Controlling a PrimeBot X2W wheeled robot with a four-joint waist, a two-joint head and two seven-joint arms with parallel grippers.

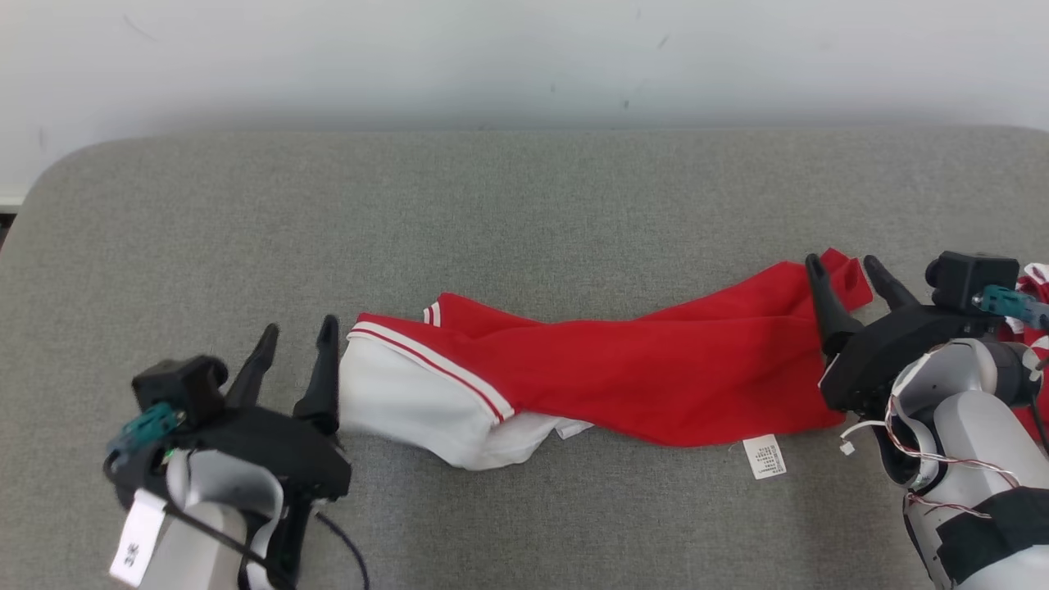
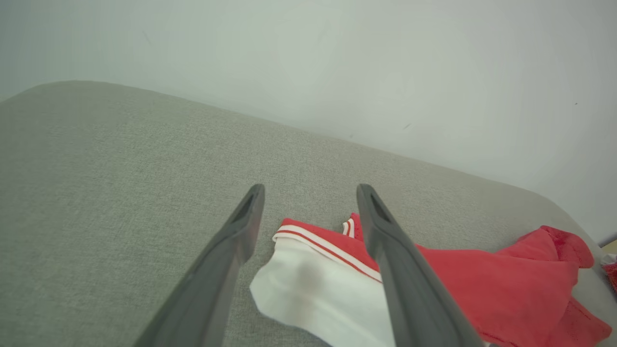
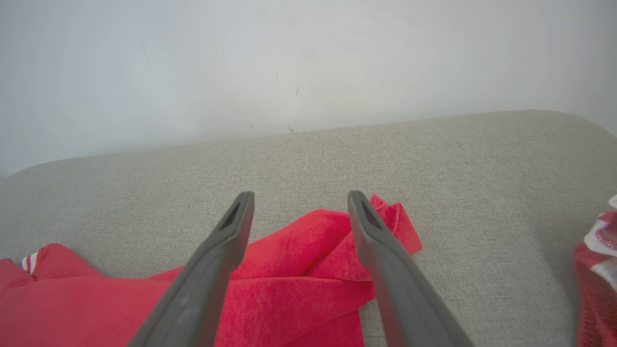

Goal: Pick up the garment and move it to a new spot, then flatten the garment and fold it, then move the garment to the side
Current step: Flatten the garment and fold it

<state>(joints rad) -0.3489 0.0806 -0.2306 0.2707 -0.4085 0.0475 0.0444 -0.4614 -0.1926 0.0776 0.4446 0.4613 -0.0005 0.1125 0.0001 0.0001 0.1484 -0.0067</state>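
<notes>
The garment [image 1: 623, 373] is red with a white end and red-and-white trim, stretched out long across the grey cushioned surface [image 1: 524, 205]. My left gripper [image 1: 297, 333] stands open just left of its white end [image 2: 308, 289], fingers apart and holding nothing. At the red end [image 3: 308, 250] my right gripper [image 1: 844, 266] is open too, its fingers straddling the bunched red cloth from above without closing on it. A white care label [image 1: 764, 456] sticks out at the garment's near edge.
Another red and white piece of cloth [image 1: 1034, 287] lies at the far right edge, behind my right arm, also seen in the right wrist view [image 3: 597, 260]. A pale wall [image 1: 524, 57] backs the surface. Bare grey surface stretches behind and left of the garment.
</notes>
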